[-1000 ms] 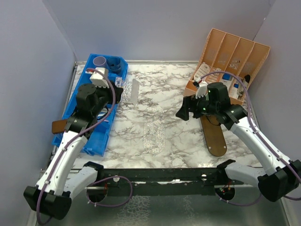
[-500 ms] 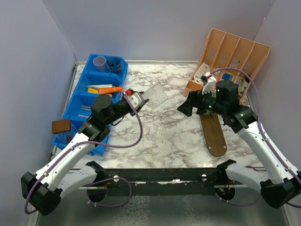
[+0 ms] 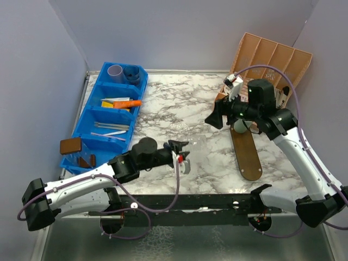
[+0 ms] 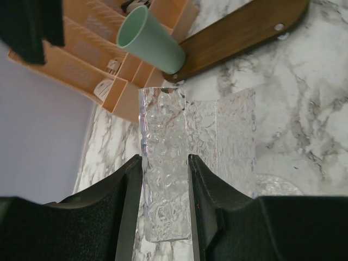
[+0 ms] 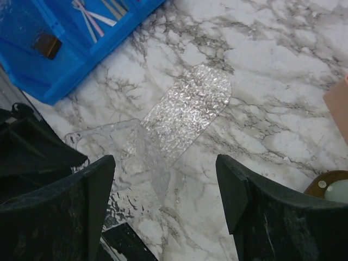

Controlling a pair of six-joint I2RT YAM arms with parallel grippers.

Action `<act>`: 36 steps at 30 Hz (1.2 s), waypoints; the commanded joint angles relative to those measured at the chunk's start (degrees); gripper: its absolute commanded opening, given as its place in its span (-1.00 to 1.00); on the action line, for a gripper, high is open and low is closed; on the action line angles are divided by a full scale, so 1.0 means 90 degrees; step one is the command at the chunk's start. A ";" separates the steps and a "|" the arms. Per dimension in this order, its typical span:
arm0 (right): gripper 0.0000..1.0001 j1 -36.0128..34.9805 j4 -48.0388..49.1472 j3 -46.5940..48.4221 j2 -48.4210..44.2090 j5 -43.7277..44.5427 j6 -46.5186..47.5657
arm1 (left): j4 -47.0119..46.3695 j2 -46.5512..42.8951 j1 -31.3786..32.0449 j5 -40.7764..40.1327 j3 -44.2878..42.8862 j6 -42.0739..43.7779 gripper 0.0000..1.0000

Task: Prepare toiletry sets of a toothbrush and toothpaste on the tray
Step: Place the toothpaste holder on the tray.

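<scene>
Now I find the left gripper point(image 3: 182, 156), clamped on the clear tray point(image 4: 166, 185), moved from the blue bin point(image 3: 109, 112) to the marble table point(image 3: 179, 103); the right gripper point(image 3: 213, 118) stands with its jaws apart.

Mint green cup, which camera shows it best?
The left wrist view: the mint green cup shows its whole side and rim, at the wooden tray's end. The top view gives only a small pale patch of it; the right wrist view catches a sliver at its corner.
</scene>
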State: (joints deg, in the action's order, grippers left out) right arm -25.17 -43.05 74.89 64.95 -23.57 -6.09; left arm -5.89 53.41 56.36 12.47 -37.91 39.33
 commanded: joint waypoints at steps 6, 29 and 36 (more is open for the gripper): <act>0.32 -0.0036 -0.0545 -0.0395 0.0340 -0.1650 0.0483 | -0.0783 -0.0070 0.2029 -0.2890 0.0796 0.1845 -1.00; 0.13 -0.1473 -0.0188 -0.1021 0.0302 0.0336 0.1822 | -0.3300 0.1283 0.3574 -0.5311 0.1808 0.4349 -1.00; -0.05 -0.1667 -0.0252 -0.1091 0.0394 -0.0027 0.2867 | -0.3425 0.1466 0.3722 -0.5363 0.1850 0.4409 -1.00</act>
State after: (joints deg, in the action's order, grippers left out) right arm -38.39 -46.09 65.19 68.14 -23.75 11.70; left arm -32.29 65.87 88.90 -33.36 -21.30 77.41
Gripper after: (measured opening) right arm 0.502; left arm 0.377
